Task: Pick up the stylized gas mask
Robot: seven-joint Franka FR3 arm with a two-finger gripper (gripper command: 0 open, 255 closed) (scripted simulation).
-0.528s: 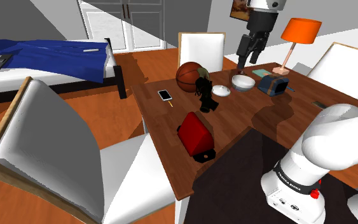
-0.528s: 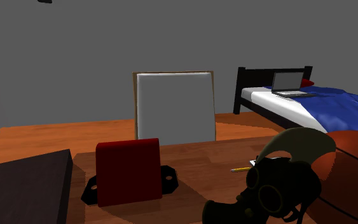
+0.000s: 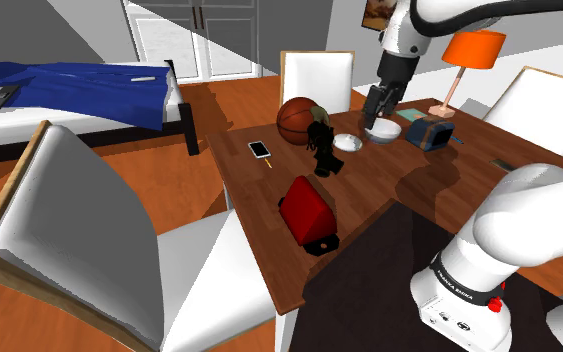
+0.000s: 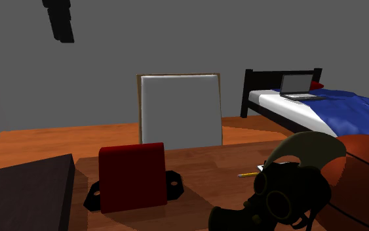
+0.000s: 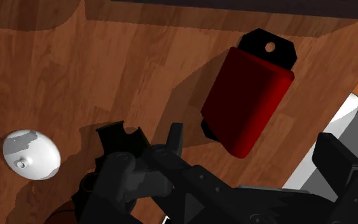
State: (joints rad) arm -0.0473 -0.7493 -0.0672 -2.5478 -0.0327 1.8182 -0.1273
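Off at the shoulder view's left lies the bed [image 3: 69, 100] under its blue cover, and in the middle stands the brown wooden table [image 3: 259, 230] with white chairs [image 3: 317, 78] around it. Over the table's far end the white arm [image 3: 419, 25] bends down. On the tabletop there's an orange-brown basketball [image 3: 297, 120], then a red wedge-shaped block [image 3: 304, 208] on a black base, nearer the stand. And there's the gas mask [image 3: 321, 143], dark with an olive hood, upright on the table just beside the ball, a small white dome [image 3: 347, 142] next to it. The gripper [image 3: 373, 115] hangs in the air near the dome and a white bowl [image 3: 384, 129], apart from the mask, fingers spread wide with nothing between them.
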